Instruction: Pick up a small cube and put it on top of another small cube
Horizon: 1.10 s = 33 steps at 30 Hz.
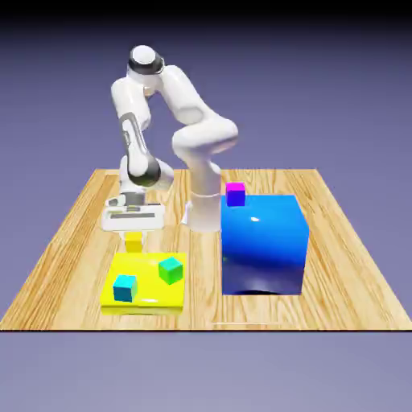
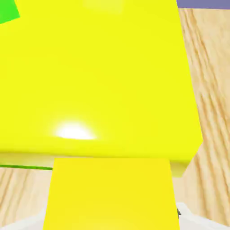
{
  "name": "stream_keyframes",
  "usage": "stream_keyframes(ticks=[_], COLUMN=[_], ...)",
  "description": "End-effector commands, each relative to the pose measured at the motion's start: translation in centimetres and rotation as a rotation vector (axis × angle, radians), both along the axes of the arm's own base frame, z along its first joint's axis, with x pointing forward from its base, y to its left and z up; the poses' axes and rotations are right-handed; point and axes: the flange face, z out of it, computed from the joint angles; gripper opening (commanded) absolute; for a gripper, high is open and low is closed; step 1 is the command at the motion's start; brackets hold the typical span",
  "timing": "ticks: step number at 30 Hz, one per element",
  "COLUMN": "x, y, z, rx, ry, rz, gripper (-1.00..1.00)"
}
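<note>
The white two-finger tool (image 1: 133,240) is closed on the small plain yellow cube (image 1: 133,241), which fills the space between the fingertips in the hand view and hides most of them. In the exterior view the cube sits just beyond the far edge of the wide, flat, glossy yellow slab (image 1: 145,280), toward its left part. Whether its underside touches the pale wood-grain counter (image 1: 338,273) or hangs just over it, I cannot tell.

On the slab are a small cyan cube (image 1: 125,288), near and left, and a small green cube (image 1: 170,270), farther back and to the right. To the right of the slab stands a large glossy blue block (image 1: 263,245), with a small magenta cube (image 1: 235,194) at its far left top edge.

The step in hand looks like the grasp. Next calls for a straight lift, high enough to clear the slab and its cubes, then a move over another small cube; which one is meant I cannot tell.

The held cube looks upright, its sides roughly square to the slab's edges. Being a cube, it has no long axis. The green one is turned at an angle, so stacking there may call for a wrist turn.
</note>
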Motion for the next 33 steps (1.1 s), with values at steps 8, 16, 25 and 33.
stream_keyframes(ticks=[8,16,25,33], x=[3.5,9.8,18.1,24.6], y=[-5.5,-8.3,-5.7,-0.1], z=[6.3,13.4,17.2,15.6], rx=[-0.197,-0.378,-0.409,-0.245], ry=[-0.085,-0.1,-0.042,0.007], rz=[0.231,0.624,1.14,1.605], gripper=[-1.0,-1.0,-1.0,-1.0])
